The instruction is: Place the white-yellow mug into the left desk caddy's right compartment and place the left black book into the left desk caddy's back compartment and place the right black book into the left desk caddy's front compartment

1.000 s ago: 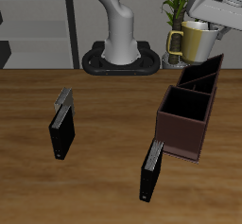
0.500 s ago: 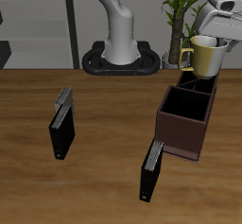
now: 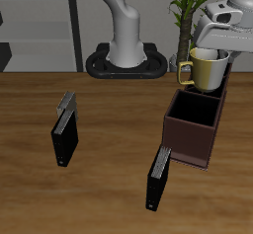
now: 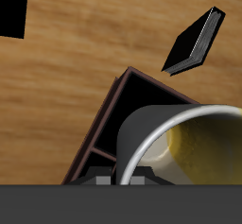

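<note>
Exterior view: at upper right, the pincer (image 3: 219, 48) grips the mug (image 3: 207, 69) upright by its rim, above the caddy (image 3: 198, 116). No writing is readable anywhere.

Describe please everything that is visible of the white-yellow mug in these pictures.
The white-yellow mug is a small cup, half cream-white and half yellow, with a yellow handle and a yellowish inside, smooth and glossy like ceramic. It hangs upright in the air, held at its rim by the gripper, whose jaws are closed on it. The handle points away from the gripper. It is above the left desk caddy, over the square section rather than the narrow slots, and touches neither caddy nor table. The wrist view shows its round rim and inside.
</note>
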Controlling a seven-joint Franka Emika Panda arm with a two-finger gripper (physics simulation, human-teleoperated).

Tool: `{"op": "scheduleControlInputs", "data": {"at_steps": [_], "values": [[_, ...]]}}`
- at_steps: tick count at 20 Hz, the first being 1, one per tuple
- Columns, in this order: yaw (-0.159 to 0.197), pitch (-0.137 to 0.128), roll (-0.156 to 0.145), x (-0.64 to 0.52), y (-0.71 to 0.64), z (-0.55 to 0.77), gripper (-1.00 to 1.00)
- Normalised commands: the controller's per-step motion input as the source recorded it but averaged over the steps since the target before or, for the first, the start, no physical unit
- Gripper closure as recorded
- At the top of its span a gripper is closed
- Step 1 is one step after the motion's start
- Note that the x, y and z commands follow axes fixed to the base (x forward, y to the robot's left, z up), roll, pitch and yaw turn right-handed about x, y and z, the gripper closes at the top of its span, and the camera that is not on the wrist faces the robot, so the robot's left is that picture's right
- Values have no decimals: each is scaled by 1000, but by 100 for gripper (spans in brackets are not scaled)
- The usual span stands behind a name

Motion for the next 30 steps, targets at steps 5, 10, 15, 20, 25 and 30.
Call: {"op": "scheduleControlInputs", "data": {"at_steps": [5, 10, 15, 20, 25, 30], "values": [[-79, -28, 20, 90, -479, -48, 100], [-17, -23, 86, -99, -24, -38, 100], [-5, 12, 67, -60, 75, -79, 100], [0, -7, 29, -19, 10, -23, 100], [-2, 11, 5, 26, 62, -68, 100], [6, 29, 13, 64, 114, -216, 100]]}}
